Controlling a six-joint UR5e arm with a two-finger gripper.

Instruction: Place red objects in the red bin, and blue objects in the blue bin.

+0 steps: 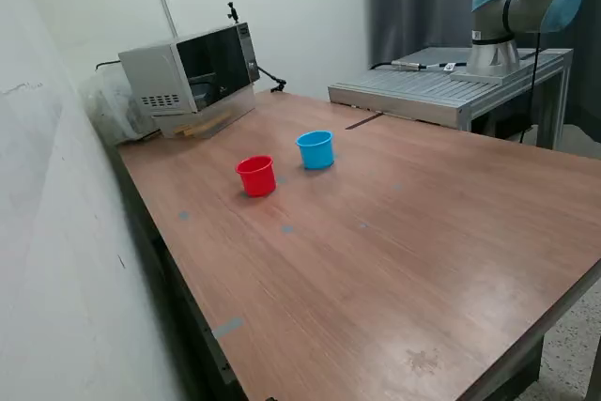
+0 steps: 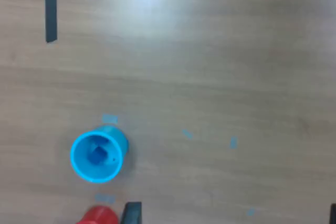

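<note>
The blue bin and the red bin stand upright side by side on the wooden table, the red one towards the exterior view's left. From above, the blue bin holds a dark blue object on its floor. Part of the red bin's outer side shows at the wrist picture's edge, and its inside is cut off. No other red objects show in either view. My gripper hangs high over the table beside the bins and is open. Two dark fingertips show, with bare wood between the fingers.
A microwave sits at the table's far corner by the wall. The arm's base stands on a grey metal platform behind the table. A black tape strip and small blue tape marks lie flat on the wood.
</note>
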